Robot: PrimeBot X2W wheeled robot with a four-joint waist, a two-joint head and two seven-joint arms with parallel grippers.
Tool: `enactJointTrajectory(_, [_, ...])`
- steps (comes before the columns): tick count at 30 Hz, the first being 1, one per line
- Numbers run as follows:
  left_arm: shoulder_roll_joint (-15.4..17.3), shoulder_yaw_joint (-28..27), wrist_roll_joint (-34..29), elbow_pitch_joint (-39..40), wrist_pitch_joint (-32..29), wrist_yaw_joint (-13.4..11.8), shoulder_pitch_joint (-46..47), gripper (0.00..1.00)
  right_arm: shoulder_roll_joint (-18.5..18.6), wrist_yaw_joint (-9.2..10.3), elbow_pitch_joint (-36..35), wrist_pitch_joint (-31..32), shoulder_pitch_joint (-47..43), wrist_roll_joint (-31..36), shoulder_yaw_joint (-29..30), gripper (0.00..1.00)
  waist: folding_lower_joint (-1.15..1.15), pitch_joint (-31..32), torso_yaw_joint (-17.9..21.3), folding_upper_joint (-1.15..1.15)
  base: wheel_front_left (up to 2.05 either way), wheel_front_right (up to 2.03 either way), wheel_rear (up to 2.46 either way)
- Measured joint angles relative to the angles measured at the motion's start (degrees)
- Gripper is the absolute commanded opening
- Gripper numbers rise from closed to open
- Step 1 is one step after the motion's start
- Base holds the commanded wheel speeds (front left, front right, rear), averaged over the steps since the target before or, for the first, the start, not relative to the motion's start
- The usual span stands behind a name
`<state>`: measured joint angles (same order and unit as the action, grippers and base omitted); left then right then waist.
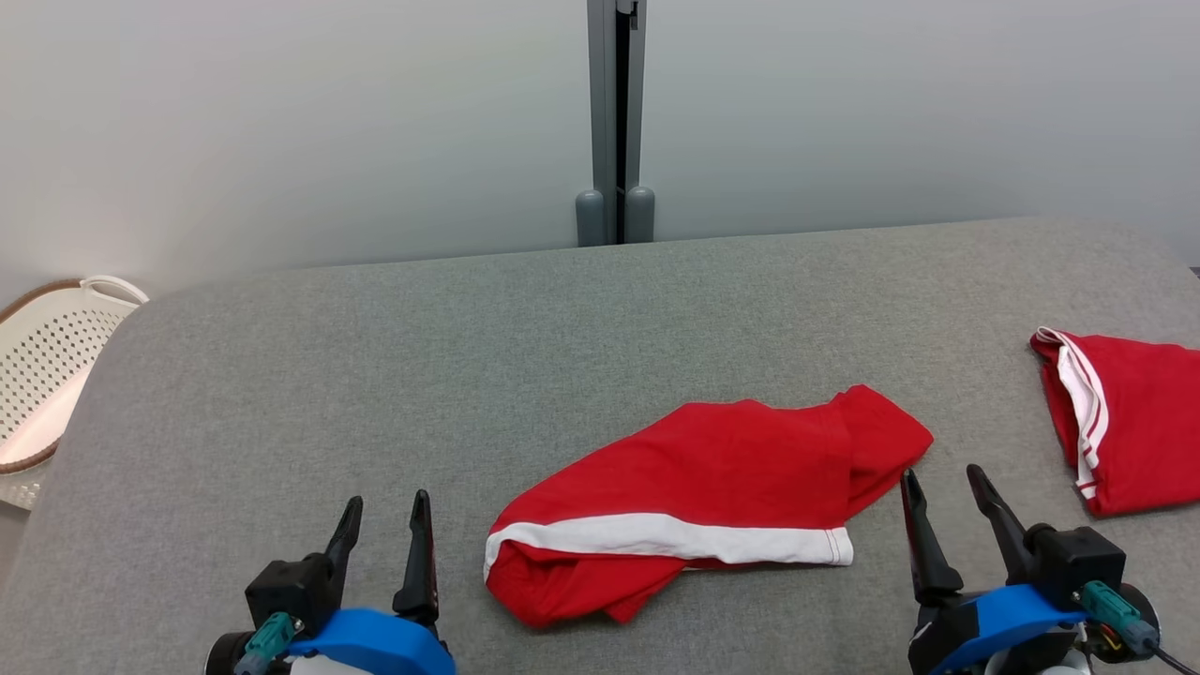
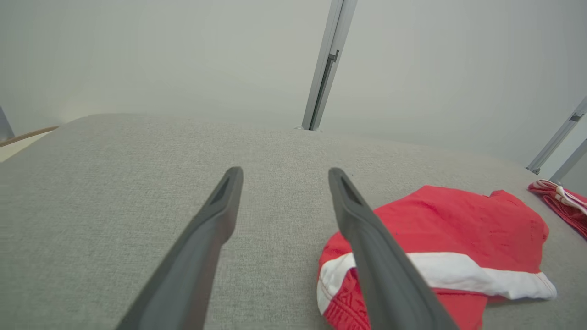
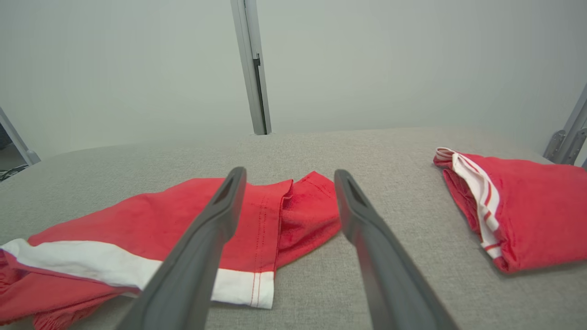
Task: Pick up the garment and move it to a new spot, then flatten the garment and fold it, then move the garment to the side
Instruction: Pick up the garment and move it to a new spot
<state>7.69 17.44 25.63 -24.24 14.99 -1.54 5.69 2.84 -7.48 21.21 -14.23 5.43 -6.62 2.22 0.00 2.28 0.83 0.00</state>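
A red garment (image 1: 712, 478) with a broad white band lies loosely bunched on the grey padded table (image 1: 328, 375), in front of me between the two grippers. My left gripper (image 1: 387, 503) stands open just left of it, nothing between its fingers. In the left wrist view the left gripper (image 2: 285, 172) points past the garment (image 2: 463, 233), which lies to its right. My right gripper (image 1: 941, 474) is open by the garment's right end. In the right wrist view the right gripper (image 3: 290, 171) hovers over that end of the garment (image 3: 137, 215), not touching it.
A second red garment (image 1: 1134, 422) with thin white stripes lies folded at the table's right edge, also seen as the folded garment (image 3: 532, 206). A white perforated basket (image 1: 47, 366) stands off the table's left side. A grey post (image 1: 616, 122) rises behind the far edge.
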Motion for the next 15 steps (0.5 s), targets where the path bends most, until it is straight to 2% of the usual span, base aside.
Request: enactJointTrajectory(15, [-1.11, -2.96, -3.04, -0.53, 0.00, 1.02, -2.09, 1.00, -0.01, 0.00, 2.11, -0.64, 0.66, 0.01, -1.35, 1.00, 0.00, 0.15, -0.89, 0.00, 0.00, 0.00, 0.00])
